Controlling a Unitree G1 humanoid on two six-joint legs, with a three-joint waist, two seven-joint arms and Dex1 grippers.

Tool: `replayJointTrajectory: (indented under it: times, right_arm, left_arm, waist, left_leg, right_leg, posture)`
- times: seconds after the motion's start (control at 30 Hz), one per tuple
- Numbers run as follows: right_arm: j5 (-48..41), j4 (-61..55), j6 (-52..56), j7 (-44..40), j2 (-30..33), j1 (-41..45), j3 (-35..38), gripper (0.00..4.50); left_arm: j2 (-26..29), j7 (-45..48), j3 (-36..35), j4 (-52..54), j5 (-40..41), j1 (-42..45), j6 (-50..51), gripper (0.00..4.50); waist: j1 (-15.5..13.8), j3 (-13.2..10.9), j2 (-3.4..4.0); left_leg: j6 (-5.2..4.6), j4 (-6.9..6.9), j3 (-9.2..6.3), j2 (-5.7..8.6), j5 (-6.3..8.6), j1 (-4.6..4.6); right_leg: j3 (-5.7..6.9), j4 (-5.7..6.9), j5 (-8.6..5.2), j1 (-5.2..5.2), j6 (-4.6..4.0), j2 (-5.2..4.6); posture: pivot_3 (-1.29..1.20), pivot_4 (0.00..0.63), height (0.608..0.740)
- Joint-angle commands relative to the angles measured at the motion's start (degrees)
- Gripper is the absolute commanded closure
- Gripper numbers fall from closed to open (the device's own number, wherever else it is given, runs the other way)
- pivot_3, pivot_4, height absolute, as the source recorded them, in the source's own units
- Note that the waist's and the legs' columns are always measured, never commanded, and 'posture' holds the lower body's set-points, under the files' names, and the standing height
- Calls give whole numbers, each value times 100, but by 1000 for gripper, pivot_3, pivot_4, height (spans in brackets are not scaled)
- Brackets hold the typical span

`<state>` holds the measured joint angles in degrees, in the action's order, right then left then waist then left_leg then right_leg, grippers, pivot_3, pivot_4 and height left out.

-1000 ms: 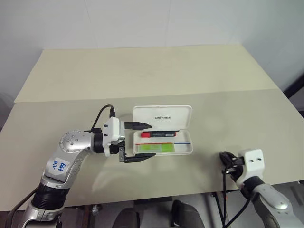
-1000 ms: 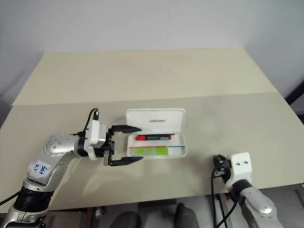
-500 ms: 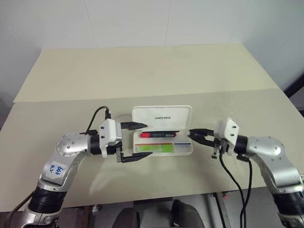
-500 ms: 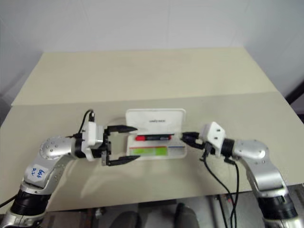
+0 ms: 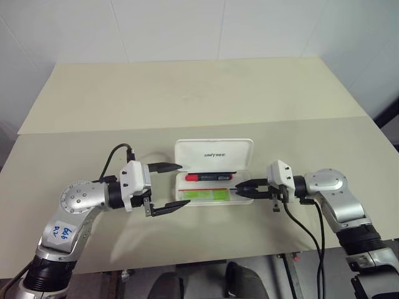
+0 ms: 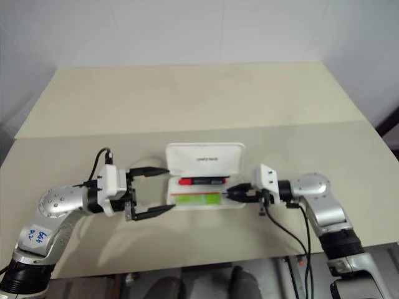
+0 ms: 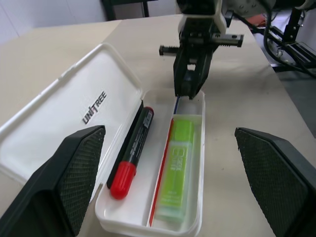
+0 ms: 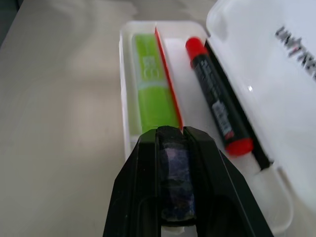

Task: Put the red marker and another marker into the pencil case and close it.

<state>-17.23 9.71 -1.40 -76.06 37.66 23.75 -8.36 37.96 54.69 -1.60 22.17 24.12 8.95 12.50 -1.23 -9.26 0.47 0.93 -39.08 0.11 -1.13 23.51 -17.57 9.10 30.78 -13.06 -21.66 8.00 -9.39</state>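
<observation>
Open pencil case (image 5: 214,154) holds both markers between a wide left pincer (image 5: 172,187) and the right pincer (image 5: 244,189) clamping a small purple stub (image 8: 176,182)

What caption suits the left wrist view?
Open pencil case holding red marker and green highlighter.

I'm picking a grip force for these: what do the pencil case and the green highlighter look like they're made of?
The pencil case looks like hard white plastic, smooth and slightly glossy: its lid stands open, holding its shape, with soft reflections. The green highlighter looks like translucent plastic, light passing through its flat body. Likely both rigid, though stiffness can't be confirmed by sight.
</observation>
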Motion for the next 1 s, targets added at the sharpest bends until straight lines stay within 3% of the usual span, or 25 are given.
replayJointTrajectory:
  times: [0.03,0.17,0.2,0.33,0.53,0.73,1.0]
  right_arm:
    - [-70,17,-62,-96,-39,98,82,4100]
    - [20,208,-169,39,-218,223,76,4100]
    - [19,236,-157,84,-278,271,89,3371]
    - [-10,169,-76,61,-387,317,72,2191]
    - [-77,-57,57,31,-339,191,116,16]
    - [-263,-360,196,-6,-37,12,381,16]
    - [-784,-669,363,-189,780,-434,1292,16]
  left_arm:
    - [60,-89,-126,279,17,-30,-19,0]
    - [79,-129,-139,295,34,-36,-9,0]
    - [86,-137,-146,291,38,-35,-8,0]
    - [99,-165,-133,293,39,-14,-2,0]
    - [109,-167,-126,243,28,7,-43,0]
    - [121,-123,-134,123,-18,39,-147,0]
    - [354,149,-282,-284,-16,77,-372,0]
  waist:
    - [2,0,0]
    - [6,0,0]
    - [8,0,0]
    - [10,-1,2]
    - [4,-1,2]
    - [-9,-1,2]
    - [0,-2,3]
  left_leg:
    - [0,0,6,-3,0,4]
    - [1,-1,15,-4,0,9]
    - [1,-1,15,-4,0,10]
    - [2,0,21,-5,1,13]
    - [12,0,22,-5,7,12]
    - [12,0,25,-6,7,13]
    - [12,1,34,-8,9,15]
  right_leg:
    - [0,0,0,0,0,0]
    - [-4,2,0,1,1,1]
    - [-4,2,1,1,1,1]
    - [-3,2,1,1,1,1]
    - [0,2,0,0,1,1]
    - [0,2,0,0,1,1]
    - [1,1,1,0,1,1]
  posture:
    - [0,150,740]
    - [0,150,740]
    - [0,150,740]
    - [0,150,740]
    - [0,150,740]
    - [0,150,740]
    - [0,150,740]
